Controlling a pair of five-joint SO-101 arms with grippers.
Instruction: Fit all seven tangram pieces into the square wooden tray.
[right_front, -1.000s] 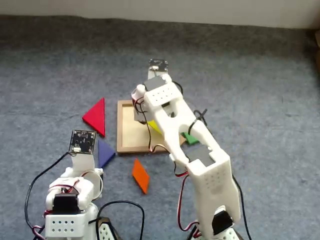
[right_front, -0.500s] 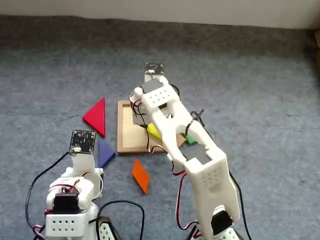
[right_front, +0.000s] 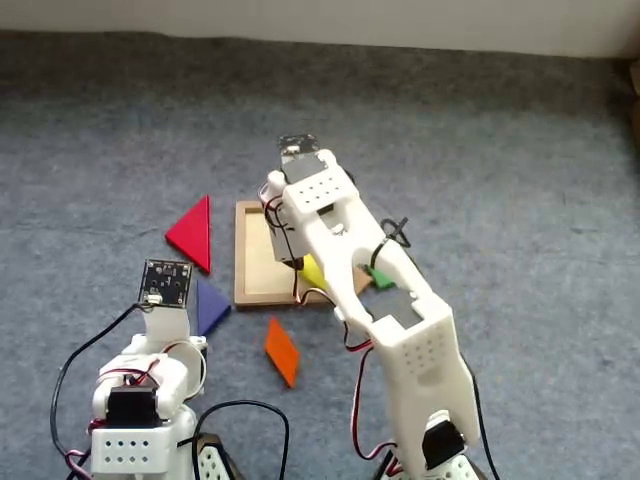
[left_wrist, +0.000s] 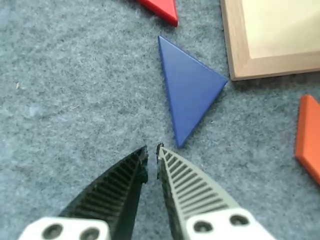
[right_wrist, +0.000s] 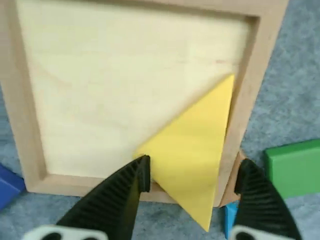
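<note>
Right jaws are spread wide over the tray (right_wrist: 261, 70), 1 tip right at a corner of the yellow triangle (right_wrist: 195, 160), the other clear of it. That triangle lies mostly in the tray, its point poking out over the rim. Green piece (right_wrist: 292, 167) sits just outside. Left jaws are pinched closed on nothing, over the carpet (left_wrist: 60, 75) near the blue triangle (left_wrist: 187, 92). Red triangle (right_front: 192, 232) and orange piece (right_front: 282, 350) lie loose beside the tray.

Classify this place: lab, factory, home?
Probably a hobby or research bench, not a factory. A grey carpet-like mat covers the surface, the left arm and right arm are small with loose wires, and the work is a wooden tray and puzzle pieces like the red triangle.
</note>
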